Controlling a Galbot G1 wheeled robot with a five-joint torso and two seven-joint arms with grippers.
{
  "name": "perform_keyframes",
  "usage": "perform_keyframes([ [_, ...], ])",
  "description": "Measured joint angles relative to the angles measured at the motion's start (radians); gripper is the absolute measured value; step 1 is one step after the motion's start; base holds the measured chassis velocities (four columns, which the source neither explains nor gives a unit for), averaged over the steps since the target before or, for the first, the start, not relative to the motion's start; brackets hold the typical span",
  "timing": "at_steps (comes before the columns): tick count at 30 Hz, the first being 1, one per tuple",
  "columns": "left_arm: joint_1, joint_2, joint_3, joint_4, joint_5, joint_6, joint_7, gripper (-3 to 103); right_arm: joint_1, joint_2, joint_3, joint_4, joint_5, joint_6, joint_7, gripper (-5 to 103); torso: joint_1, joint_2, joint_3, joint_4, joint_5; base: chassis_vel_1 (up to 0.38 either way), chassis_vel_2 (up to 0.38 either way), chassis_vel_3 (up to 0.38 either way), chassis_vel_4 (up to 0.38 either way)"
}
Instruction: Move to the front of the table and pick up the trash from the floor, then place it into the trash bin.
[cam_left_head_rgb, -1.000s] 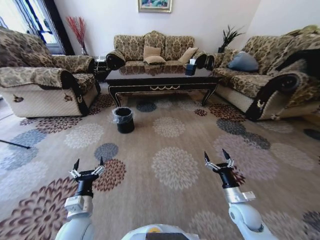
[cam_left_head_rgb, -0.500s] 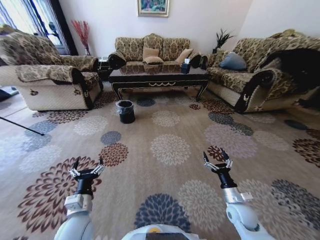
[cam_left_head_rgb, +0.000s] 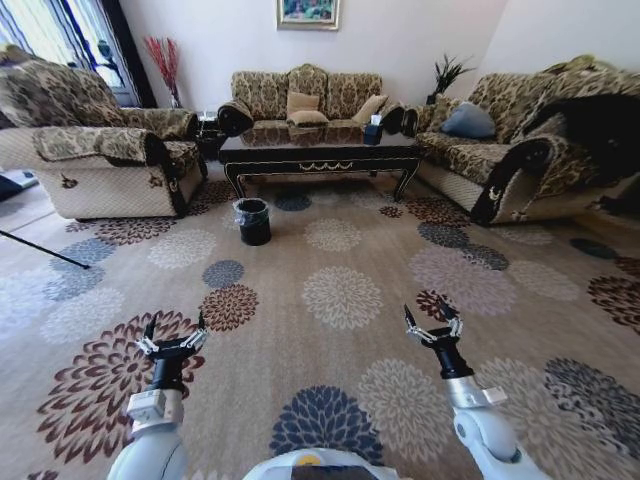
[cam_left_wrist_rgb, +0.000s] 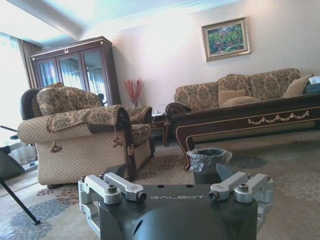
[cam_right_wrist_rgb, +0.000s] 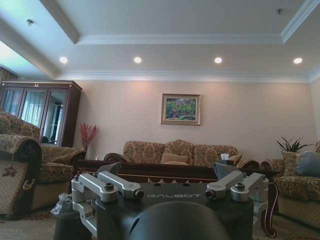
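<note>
The left gripper (cam_left_head_rgb: 173, 337) is hovering well above the floral patterned carpet (cam_left_head_rgb: 340, 300), its two dark fingers spread apart and holding nothing. The right gripper (cam_left_head_rgb: 432, 323) is hanging at much the same height over on the other side, its fingers likewise parted and empty. Both are pointing forward across the open carpet, well apart from each other and well short of the furniture.

Farther out, the small round black trash bin lined with a crinkled clear plastic bag (cam_left_head_rgb: 252, 220) is standing on the carpet, just in front of the long low coffee table of glossy dark brown wood (cam_left_head_rgb: 320, 155) and near its front left corner. The left wrist view is showing the same bin (cam_left_wrist_rgb: 209, 162) beside the table's curved carved leg, below the gold ornament on the front rail (cam_left_wrist_rgb: 270, 119). A small dark tissue box (cam_left_head_rgb: 372, 133) is sitting on the tabletop toward its right end.

I cannot make out any trash on the floor from here.

A patterned three-seat sofa with tan cushions (cam_left_head_rgb: 305, 95) is standing behind the table, a matching armchair (cam_left_head_rgb: 95, 150) to the left and another sofa (cam_left_head_rgb: 530, 150) to the right. A framed landscape painting (cam_left_head_rgb: 308, 12) is hanging on the wall above.
</note>
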Motion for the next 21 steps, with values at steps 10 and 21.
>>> perform_keyframes([
  [10, 0.016, -0.018, -0.001, -0.013, 0.012, -0.012, 0.0, 100, 0.002, -0.007, 0.004, -0.002, 0.002, -0.002, 0.028, 100, 0.0, 0.0, 0.0, 0.0002, 0.0005, -0.121, 0.005, 0.107, -0.007],
  [21, 0.017, -0.025, 0.005, -0.013, 0.017, -0.02, 0.0, 100, 0.011, -0.005, -0.003, -0.005, -0.002, 0.013, 0.027, 100, 0.0, 0.0, 0.0, 0.0001, 0.0, -0.033, 0.0, 0.031, -0.001],
])
